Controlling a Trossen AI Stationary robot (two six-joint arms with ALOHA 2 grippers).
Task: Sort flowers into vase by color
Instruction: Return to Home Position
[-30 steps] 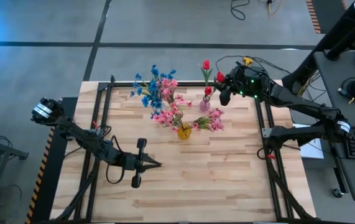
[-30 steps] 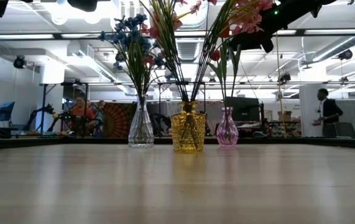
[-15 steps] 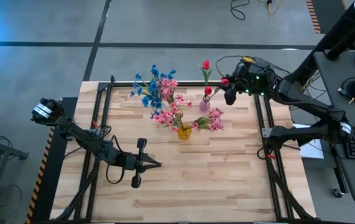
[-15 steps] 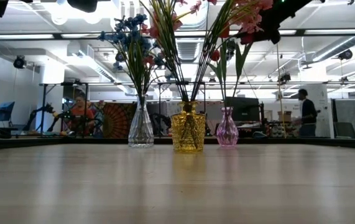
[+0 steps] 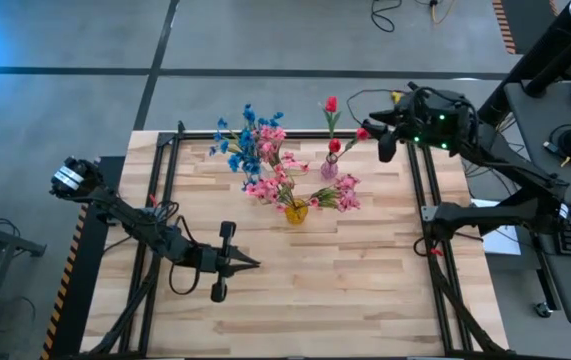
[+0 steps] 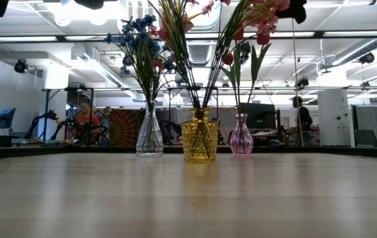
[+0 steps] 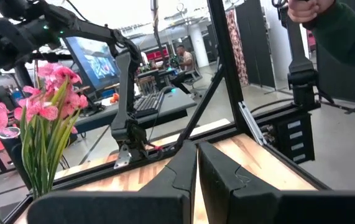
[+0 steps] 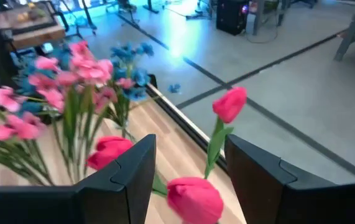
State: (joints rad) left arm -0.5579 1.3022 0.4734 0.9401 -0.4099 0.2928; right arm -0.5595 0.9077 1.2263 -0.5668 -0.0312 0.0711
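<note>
Right gripper (image 5: pixel 381 138) hangs high over the far right corner of the table (image 5: pixel 365 300), fingers (image 8: pixel 122 177) partly open and holding nothing, with the red tulips (image 5: pixel 334 146) right in front of it. All three stand in the violet vase (image 6: pixel 241 139) on the table's far side. Next along sit the yellow vase (image 6: pixel 199 140) with its pink sprays (image 5: pixel 340 192) and the clear vase (image 6: pixel 150 135) with the blue blossoms (image 5: pixel 237 140).

Here's the danger — one bud leans out toward the right arm and sits just beside those parted fingers. Whether it touches them, I cannot tell. If the arm swings off sideways instead of rising clear, a finger could hook that head or its leaf. That could pull the stem out of the narrow neck or rock the vase, which looks light and top-heavy with long stems in it. The yellow vase stands near enough to be hit if it topples.

As for the lie of the tulips, each long axis runs up from the vase mouth, bud on top. They fan apart: one tips toward the far edge, one toward the right arm, and the third is close to upright.

Left gripper (image 5: pixel 251 264) waits well above the near left of the table, fingers pressed together with nothing between them.
</note>
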